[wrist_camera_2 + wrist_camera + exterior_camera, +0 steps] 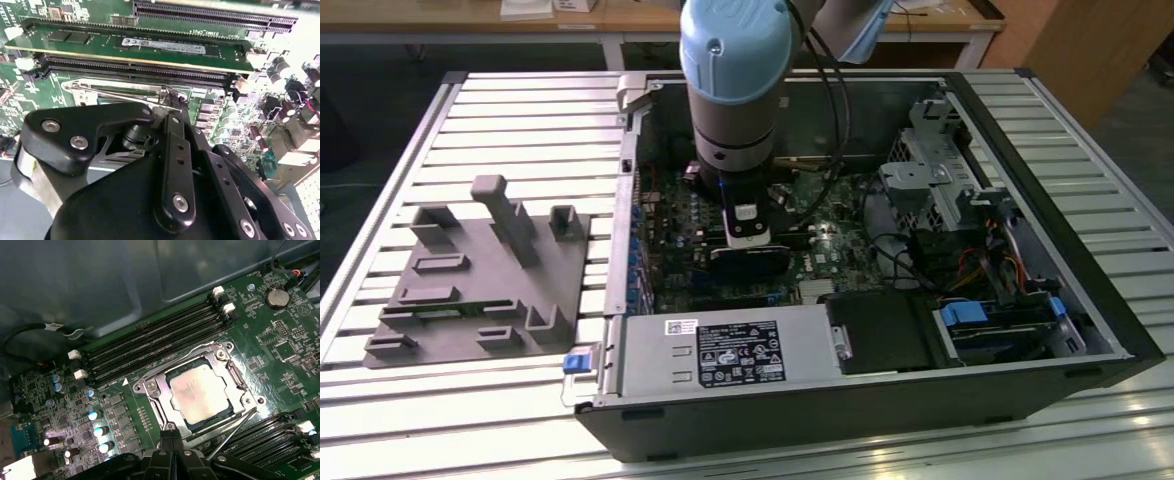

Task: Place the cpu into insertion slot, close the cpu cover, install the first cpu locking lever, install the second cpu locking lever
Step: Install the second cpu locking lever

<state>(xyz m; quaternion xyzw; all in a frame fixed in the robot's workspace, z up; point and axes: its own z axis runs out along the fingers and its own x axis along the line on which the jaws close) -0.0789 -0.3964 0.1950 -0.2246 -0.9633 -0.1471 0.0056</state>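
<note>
The arm (pixel 735 90) comes straight down from above into the open computer case (pixel 854 400), its wrist pointing at the green circuit board (pixel 834 250) near the middle of the case. The case lies on its side on a slatted metal counter (pixel 520 120), and a grey plastic holder (pixel 480 275) sits on the counter well apart from it, toward the exterior view's left.

In the first wrist view the cpu (pixel 200 392) lies flat in the insertion slot (pixel 175 410), its pale metal face up. The cpu cover (pixel 150 387) is down around it, the silver frame showing the chip through its square window. A thin locking lever (pixel 232 432) runs slanted from beside the slot's corner toward the tool (pixel 172 440), whose two black fingers (pixel 165 437) stand pressed together just beside the slot's edge, with nothing seen between them. Whether the tips touch the lever or the frame I cannot tell.

In the second wrist view the tool's black linkage is in front, and beyond it lie part of the silver frame (pixel 120 92), a memory card (pixel 140 47) standing in one long slot, and further long black memory slots (pixel 215 15). Rows of long black slots (pixel 150 340) also lie next to the socket in the first wrist view
</note>
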